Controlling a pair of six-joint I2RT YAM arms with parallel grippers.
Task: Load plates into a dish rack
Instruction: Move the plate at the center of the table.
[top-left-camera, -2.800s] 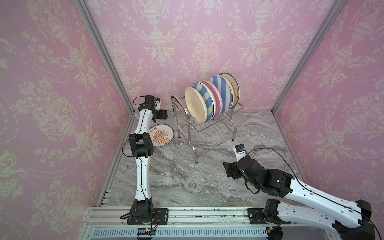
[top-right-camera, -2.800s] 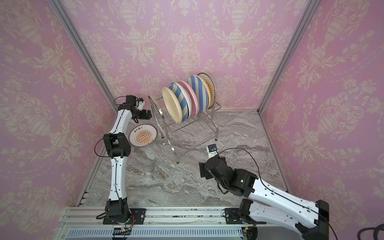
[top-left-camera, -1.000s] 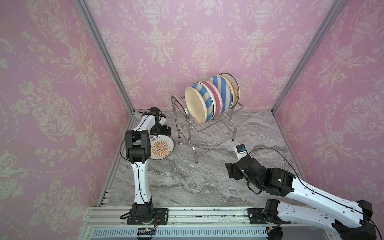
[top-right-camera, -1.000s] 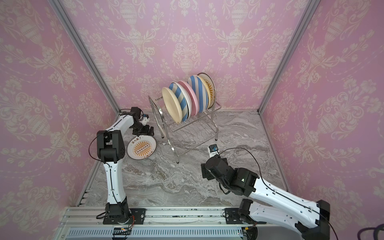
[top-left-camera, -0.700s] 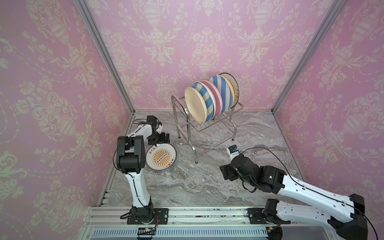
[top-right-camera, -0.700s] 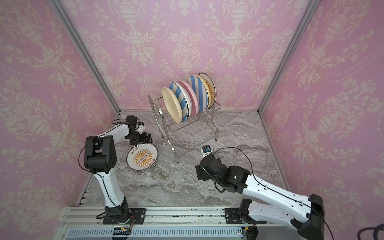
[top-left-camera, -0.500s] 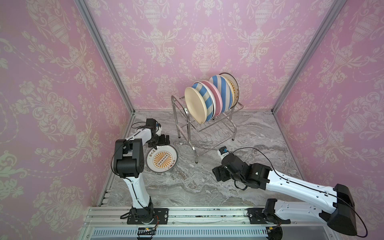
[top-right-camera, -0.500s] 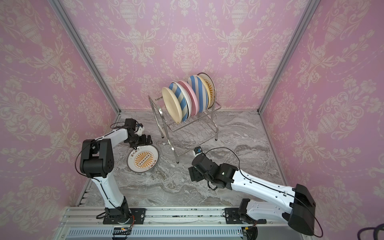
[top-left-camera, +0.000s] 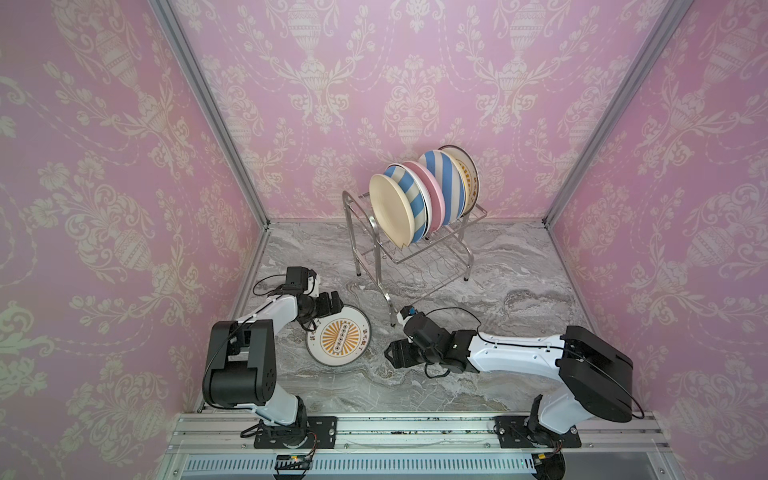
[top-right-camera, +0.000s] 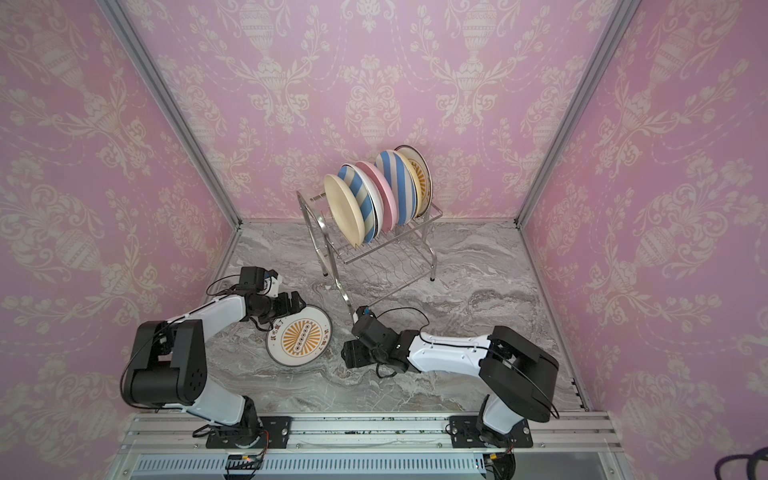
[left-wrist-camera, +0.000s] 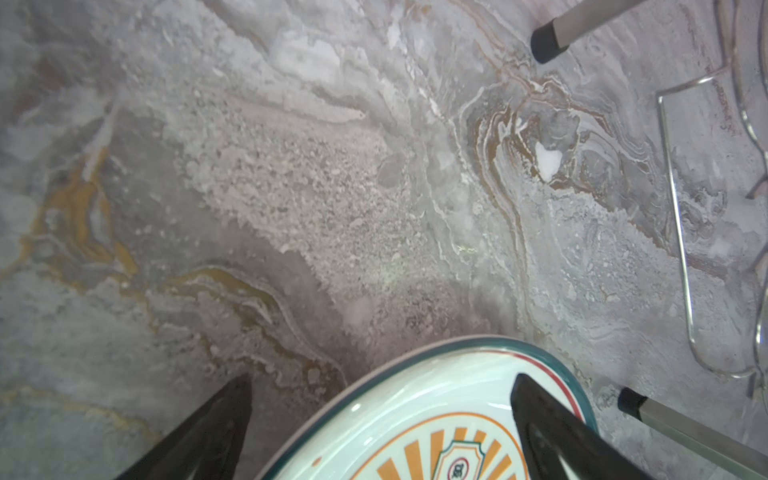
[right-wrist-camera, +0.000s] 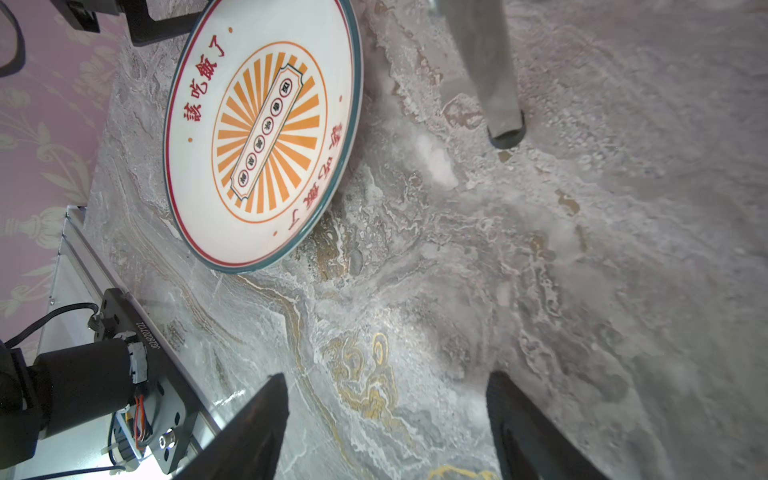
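Observation:
A white plate with an orange sunburst (top-left-camera: 338, 336) (top-right-camera: 299, 336) lies on the marble table, left of the dish rack's front leg. My left gripper (top-left-camera: 330, 305) (left-wrist-camera: 382, 378) is open and straddles the plate's far-left rim (left-wrist-camera: 415, 357): one finger over the plate's inside, the other over the table. My right gripper (top-left-camera: 392, 355) (right-wrist-camera: 388, 376) is open and holds nothing, low over the table just right of this plate (right-wrist-camera: 257, 137). The chrome dish rack (top-left-camera: 419, 253) (top-right-camera: 376, 249) stands at the back. In its upper shelf stand several plates: cream, blue-striped, pink, blue-striped, sunburst.
Pink walls close in three sides. The rack's legs (right-wrist-camera: 503, 124) (left-wrist-camera: 548, 41) stand close behind the plate and both grippers. An aluminium rail (top-left-camera: 395, 428) with both arm bases runs along the front. The left arm's elbow (top-left-camera: 241, 365) sits by the left wall.
The left gripper has drawn the sunburst plate from the left wall towards the front and middle. The right arm has swung left towards the plate, and its jaws have narrowed a little.

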